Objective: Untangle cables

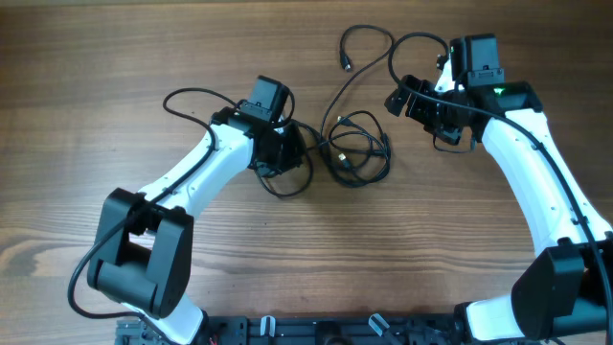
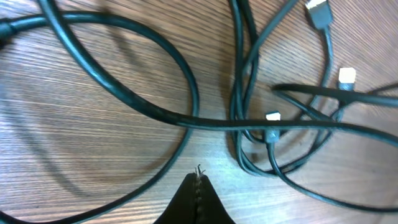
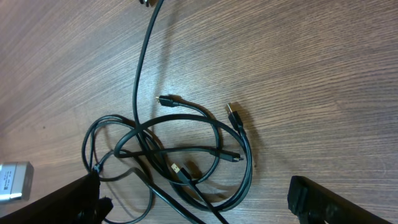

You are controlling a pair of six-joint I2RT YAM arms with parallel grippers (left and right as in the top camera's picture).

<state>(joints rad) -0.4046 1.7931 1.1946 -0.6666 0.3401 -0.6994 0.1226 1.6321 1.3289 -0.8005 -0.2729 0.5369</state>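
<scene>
The cables (image 1: pixel 359 153) are thin black cords lying in a tangled bundle at the table's middle. One strand runs up to a far loop ending in a plug (image 1: pixel 345 65). Another loop (image 1: pixel 287 187) lies below my left gripper (image 1: pixel 295 158). In the left wrist view the left gripper (image 2: pixel 199 182) is shut and holds no cable, just short of the crossing cords (image 2: pixel 249 124), which have whitish plug tips (image 2: pixel 347 77). My right gripper (image 1: pixel 410 103) is wide open and empty, to the right of the bundle. In the right wrist view its fingers (image 3: pixel 199 205) are off to the side of the bundle (image 3: pixel 180 149).
A thicker black wire (image 1: pixel 192 96) belongs to the left arm. A silver block (image 3: pixel 12 180) shows at the left edge of the right wrist view. The arm bases (image 1: pixel 316 331) stand along the front edge. The wooden table (image 1: pixel 96 57) extends all round.
</scene>
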